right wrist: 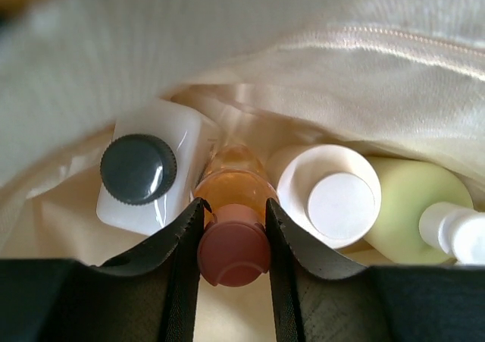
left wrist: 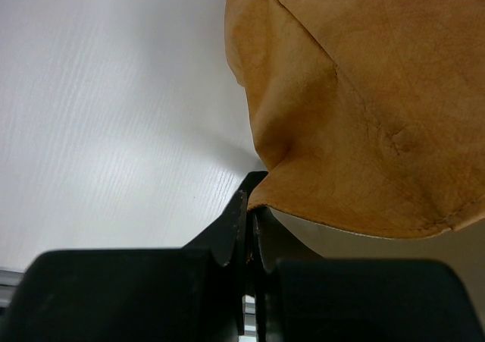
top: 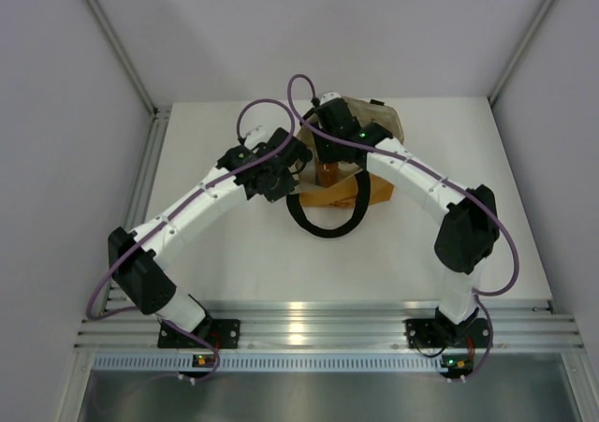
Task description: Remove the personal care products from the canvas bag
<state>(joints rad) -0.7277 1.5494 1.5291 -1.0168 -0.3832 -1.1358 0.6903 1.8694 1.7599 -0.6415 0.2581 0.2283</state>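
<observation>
Canvas bag (left wrist: 364,92): my left gripper (left wrist: 250,199) pinches its edge, lower left
Orange bottle (right wrist: 235,171): my right gripper (right wrist: 235,207) clamps its pink cap (right wrist: 235,252)

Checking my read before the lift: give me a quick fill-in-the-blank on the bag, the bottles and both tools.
1. The right tool is shut on the orange bottle's ____ cap.
2. The left tool is ____ on the bag's edge.
3. The bag holds ____ bottles.
4. The white bottle has a ____ cap.
Missing words: pink; shut; four; dark.
</observation>
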